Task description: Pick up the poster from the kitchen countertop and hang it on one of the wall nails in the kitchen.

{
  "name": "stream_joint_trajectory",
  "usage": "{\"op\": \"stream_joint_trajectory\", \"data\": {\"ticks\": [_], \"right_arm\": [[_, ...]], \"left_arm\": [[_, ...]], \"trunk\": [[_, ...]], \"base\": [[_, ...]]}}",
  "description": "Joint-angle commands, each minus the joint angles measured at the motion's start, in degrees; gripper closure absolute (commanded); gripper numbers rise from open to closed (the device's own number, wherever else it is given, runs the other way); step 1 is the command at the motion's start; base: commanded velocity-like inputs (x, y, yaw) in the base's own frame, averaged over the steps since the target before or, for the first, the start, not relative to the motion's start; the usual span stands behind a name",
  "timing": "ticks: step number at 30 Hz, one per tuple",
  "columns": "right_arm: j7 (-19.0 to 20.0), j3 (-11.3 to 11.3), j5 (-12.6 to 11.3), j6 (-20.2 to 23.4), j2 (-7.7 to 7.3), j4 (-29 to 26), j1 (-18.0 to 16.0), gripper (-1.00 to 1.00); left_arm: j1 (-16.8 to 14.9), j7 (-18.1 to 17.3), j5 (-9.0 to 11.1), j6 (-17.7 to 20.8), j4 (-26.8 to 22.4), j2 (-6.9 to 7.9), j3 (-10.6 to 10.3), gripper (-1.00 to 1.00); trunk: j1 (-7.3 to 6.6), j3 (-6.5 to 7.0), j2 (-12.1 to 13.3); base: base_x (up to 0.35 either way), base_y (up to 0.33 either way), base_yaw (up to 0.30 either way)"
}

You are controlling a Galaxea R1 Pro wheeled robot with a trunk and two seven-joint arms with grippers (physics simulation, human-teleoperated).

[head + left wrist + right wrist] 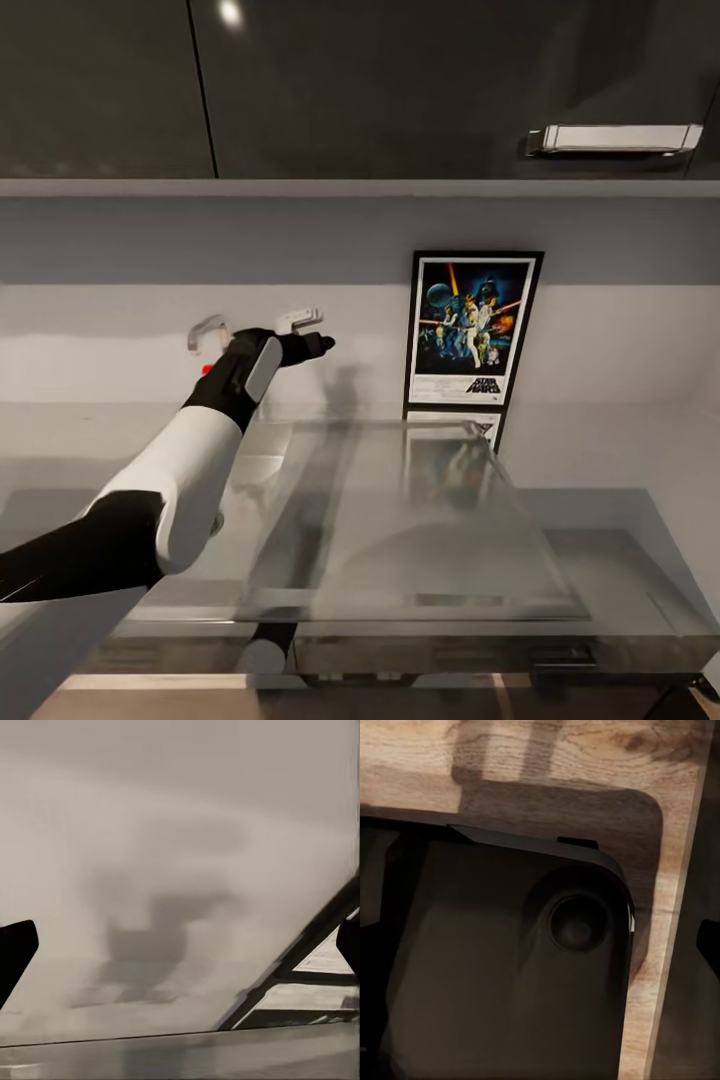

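The poster [472,328] stands upright on the kitchen countertop [620,560], leaning flat against the pale wall, with its reflection below it. My left gripper [255,324] is raised in front of the wall to the poster's left, about a hand's width away. It is open and holds nothing. In the left wrist view the gripper [180,945] faces the bare wall and its own shadow, with the poster's black frame [300,949] slanting past one fingertip. The right gripper [540,945] hangs low, pointing down at the robot's dark base. The wall nails are out of view.
Dark upper cabinets [360,90] with a metal handle [612,138] hang low over the counter. A glossy rectangular inset, probably a cooktop [400,520], lies in the worktop in front of the poster. Wooden floor [585,765] shows beneath the base.
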Motion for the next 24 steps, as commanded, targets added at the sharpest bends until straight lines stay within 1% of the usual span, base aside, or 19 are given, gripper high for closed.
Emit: {"op": "stream_joint_trajectory", "data": {"ticks": [1,2,4,6,12,14,19,24], "right_arm": [[-0.3,0.0,0.5,-0.1,0.0,0.0,0.0,-1.0],[-0.3,0.0,0.5,-0.1,0.0,-0.1,0.0,-1.0],[-0.3,0.0,0.5,-0.2,0.0,-0.1,0.0,-1.0],[-0.3,0.0,0.5,-0.2,0.0,-0.1,0.0,-1.0],[-0.3,0.0,0.5,-0.2,0.0,-0.1,0.0,-1.0],[-0.3,0.0,0.5,-0.2,0.0,-0.1,0.0,-1.0],[-0.2,0.0,0.5,-0.2,0.0,-0.1,0.0,-1.0],[-0.2,0.0,0.5,-0.2,0.0,-0.1,0.0,-1.0]], "left_arm": [[-0.3,0.2,1.2,0.1,0.5,-0.06,0.3,-1.0],[-0.8,0.2,2.1,-0.2,1.3,-0.06,0.3,-1.0],[-2.0,0.2,3.0,-0.5,2.1,-0.06,0.2,-1.0],[-2.9,0.2,3.3,-0.6,2.5,-0.06,0.2,-1.0],[-5.4,0.2,3.9,-0.8,4.2,-0.06,0.3,-1.0],[-5.7,0.2,3.9,-1.0,4.4,-0.06,0.3,-1.0],[-6.2,0.2,4.0,-3.1,4.8,-0.06,0.4,-1.0],[-6.3,0.2,4.1,-3.7,4.8,-0.06,0.4,-1.0]], "trunk": [[0.0,-0.14,0.0],[0.0,-0.23,0.0],[0.0,-0.41,0.0],[0.0,-0.6,0.0],[0.0,-1.15,0.0],[0.0,-1.33,0.0],[0.0,-1.79,0.0],[0.0,-2.25,0.0]], "base": [[0.0,0.0,0.0],[0.0,0.0,0.0],[0.0,0.0,0.0],[0.0,0.0,0.0],[0.0,0.0,0.0],[0.0,0.0,0.0],[0.0,0.0,0.0],[0.0,0.0,0.0]]}}
